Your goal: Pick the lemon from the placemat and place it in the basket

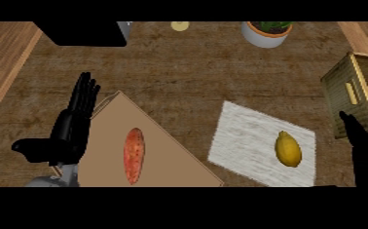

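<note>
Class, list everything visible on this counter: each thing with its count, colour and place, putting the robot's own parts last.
lemon: one, yellow, lying on the placemat, lower right
placemat: one, pale grey, right of centre
sweet potato: one, orange-red, on the brown board
brown board: one, tan, lower left
plant pot: one, white with green leaves, top edge
wooden box: one, olive-brown, right edge
dark block: one, black, top left
left hand: one, black, fingers straight, beside the board
right hand: one, black, right edge, mostly cut off
</note>
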Action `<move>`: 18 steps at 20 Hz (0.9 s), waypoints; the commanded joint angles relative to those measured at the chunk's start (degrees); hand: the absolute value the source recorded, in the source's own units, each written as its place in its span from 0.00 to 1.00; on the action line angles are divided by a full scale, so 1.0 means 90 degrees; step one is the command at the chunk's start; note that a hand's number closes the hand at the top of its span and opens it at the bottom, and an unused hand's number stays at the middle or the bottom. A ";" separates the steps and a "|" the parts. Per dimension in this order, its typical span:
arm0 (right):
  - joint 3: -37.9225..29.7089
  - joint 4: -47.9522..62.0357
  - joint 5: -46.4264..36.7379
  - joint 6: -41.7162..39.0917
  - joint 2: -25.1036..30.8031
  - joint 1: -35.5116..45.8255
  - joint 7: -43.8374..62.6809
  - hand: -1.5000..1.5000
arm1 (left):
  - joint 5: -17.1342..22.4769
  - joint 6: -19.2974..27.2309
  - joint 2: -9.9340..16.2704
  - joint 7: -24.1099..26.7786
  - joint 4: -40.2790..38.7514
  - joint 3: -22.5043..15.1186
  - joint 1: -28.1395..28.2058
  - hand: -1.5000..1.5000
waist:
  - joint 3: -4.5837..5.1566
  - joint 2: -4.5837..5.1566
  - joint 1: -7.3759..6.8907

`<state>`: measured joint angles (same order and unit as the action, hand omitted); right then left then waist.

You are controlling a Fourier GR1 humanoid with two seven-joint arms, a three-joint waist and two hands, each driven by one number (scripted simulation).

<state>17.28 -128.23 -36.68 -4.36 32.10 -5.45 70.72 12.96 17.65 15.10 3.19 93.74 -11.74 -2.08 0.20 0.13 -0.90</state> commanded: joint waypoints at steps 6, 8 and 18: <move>0.0358 0.1196 -0.0725 -0.0218 -0.1093 0.0519 0.0628 0.00 | 0.0002 -0.0160 -0.0004 -0.0217 -0.0018 0.0172 -0.0132 0.50 | -0.0019 -0.0003 0.0053; 0.0061 0.0922 -0.0659 -0.0413 -0.1189 0.0530 0.0509 0.00 | -0.0111 -0.0062 -0.0009 -0.0278 0.0465 0.0137 0.0258 0.50 | -0.0021 -0.0020 0.0063; 0.0334 0.1154 -0.1956 -0.0279 -0.1916 -0.0008 0.0159 0.00 | -0.0350 -0.0064 -0.0347 -0.0240 -0.0039 0.0160 -0.0083 0.50 | -0.0020 -0.0023 0.0129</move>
<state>18.59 -116.29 -50.26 -6.06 17.40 -3.67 64.52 11.15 16.45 13.24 2.07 93.63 -9.44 -2.33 0.02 -0.01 0.01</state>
